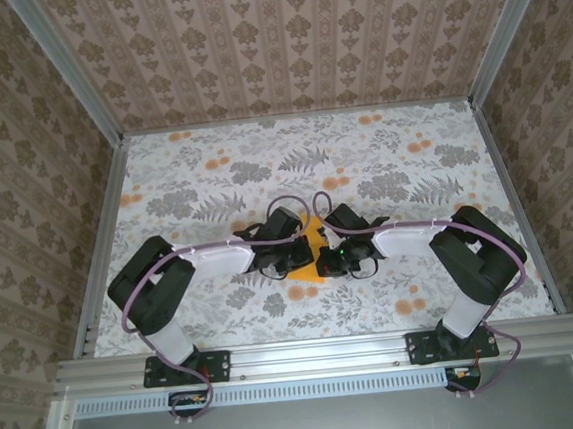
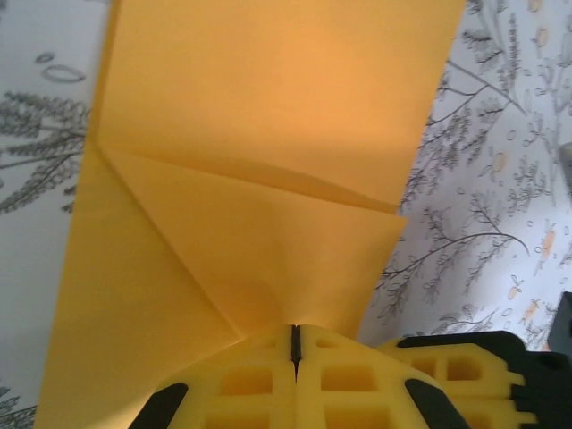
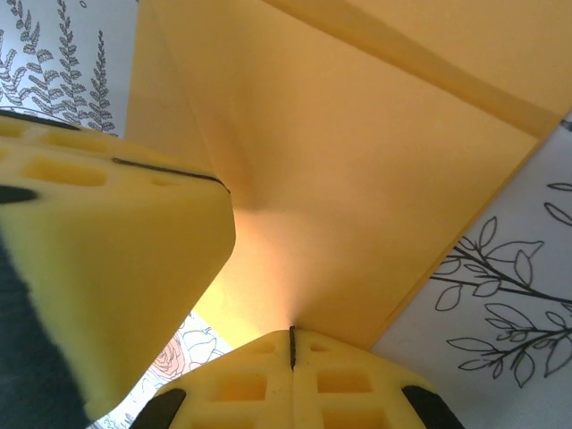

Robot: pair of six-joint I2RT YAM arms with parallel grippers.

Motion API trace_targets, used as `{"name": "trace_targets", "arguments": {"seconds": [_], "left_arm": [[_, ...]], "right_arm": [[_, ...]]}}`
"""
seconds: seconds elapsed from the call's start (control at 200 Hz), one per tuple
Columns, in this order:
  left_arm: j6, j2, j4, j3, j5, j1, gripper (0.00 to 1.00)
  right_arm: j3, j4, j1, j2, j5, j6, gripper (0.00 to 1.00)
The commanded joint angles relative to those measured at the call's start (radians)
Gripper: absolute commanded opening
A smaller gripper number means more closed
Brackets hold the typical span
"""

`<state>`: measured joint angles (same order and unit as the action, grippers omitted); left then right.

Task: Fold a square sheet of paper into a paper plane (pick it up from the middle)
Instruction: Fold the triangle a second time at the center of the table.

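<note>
The square sheet of paper (image 1: 314, 238) is plain orange-yellow and sits mid-table between both grippers. From the left wrist, the sheet (image 2: 268, 134) shows a diagonal crease and a folded flap lying over it. My left gripper (image 2: 295, 329) is shut, with the paper drawn up into the slit between its yellow fingertips. My right gripper (image 3: 292, 331) is shut on the same sheet (image 3: 357, 179) from the opposite side. The left gripper's finger (image 3: 116, 268) stands close beside it. In the top view the left gripper (image 1: 292, 258) and right gripper (image 1: 335, 262) nearly touch. A paper plane is out of view.
The table (image 1: 193, 182) carries a white cloth printed with grey leaves and small orange flowers. Patterned walls and aluminium rails (image 1: 319, 352) enclose it. Both arms reach inward from the near edge, with cables looping above the wrists.
</note>
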<state>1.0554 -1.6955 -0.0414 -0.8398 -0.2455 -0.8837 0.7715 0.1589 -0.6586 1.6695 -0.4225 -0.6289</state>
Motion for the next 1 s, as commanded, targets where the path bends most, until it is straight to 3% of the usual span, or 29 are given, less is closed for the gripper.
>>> {"name": "trace_targets", "arguments": {"seconds": [0.0, 0.395, 0.995], "left_arm": [[0.043, -0.028, 0.017, 0.011, 0.006, -0.015, 0.00], [0.050, -0.055, 0.069, 0.046, 0.006, -0.005, 0.00], [-0.080, -0.040, 0.246, 0.194, 0.031, 0.142, 0.00]], "right_arm": [[-0.019, 0.038, -0.003, 0.048, 0.036, -0.005, 0.01], [-0.030, 0.057, -0.004, 0.074, 0.041, 0.010, 0.01], [-0.074, 0.165, 0.003, 0.152, 0.068, 0.090, 0.00]]}}
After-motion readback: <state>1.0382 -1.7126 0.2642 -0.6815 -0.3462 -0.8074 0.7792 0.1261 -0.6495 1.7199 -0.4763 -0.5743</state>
